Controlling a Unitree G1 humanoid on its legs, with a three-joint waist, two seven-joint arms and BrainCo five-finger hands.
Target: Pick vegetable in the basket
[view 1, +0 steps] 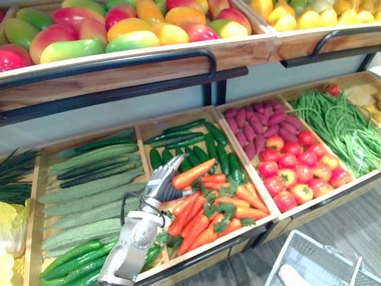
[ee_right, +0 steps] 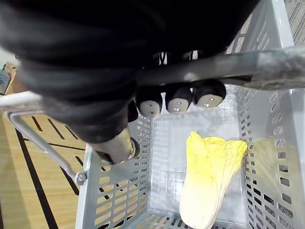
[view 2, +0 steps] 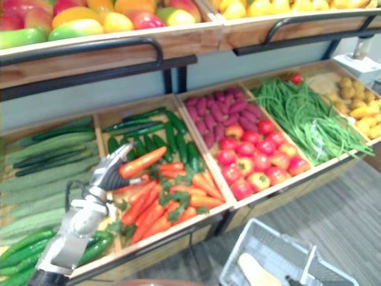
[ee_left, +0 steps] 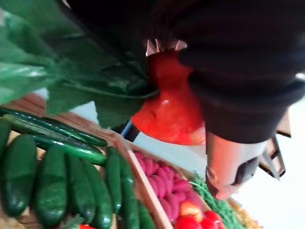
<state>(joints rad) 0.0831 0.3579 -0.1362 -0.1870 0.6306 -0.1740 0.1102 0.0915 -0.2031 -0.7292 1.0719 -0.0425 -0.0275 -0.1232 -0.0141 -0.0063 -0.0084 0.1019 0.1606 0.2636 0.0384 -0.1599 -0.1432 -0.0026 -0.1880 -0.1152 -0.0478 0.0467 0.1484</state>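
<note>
Evidently the left hand (view 1: 159, 186) is clenched round one carrot (view 1: 193, 173), holding it just above the carrot heap (view 1: 208, 223) in the lower shelf's (view 1: 208, 249) front middle compartment, probably so it clears the others. The right hand (ee_right: 178, 99) curls round the handle (ee_right: 228, 69) of the grey basket (view 1: 315, 253), held in front of the shelf to receive it; a pale yellow cabbage (ee_right: 207, 176) lies inside.
</note>
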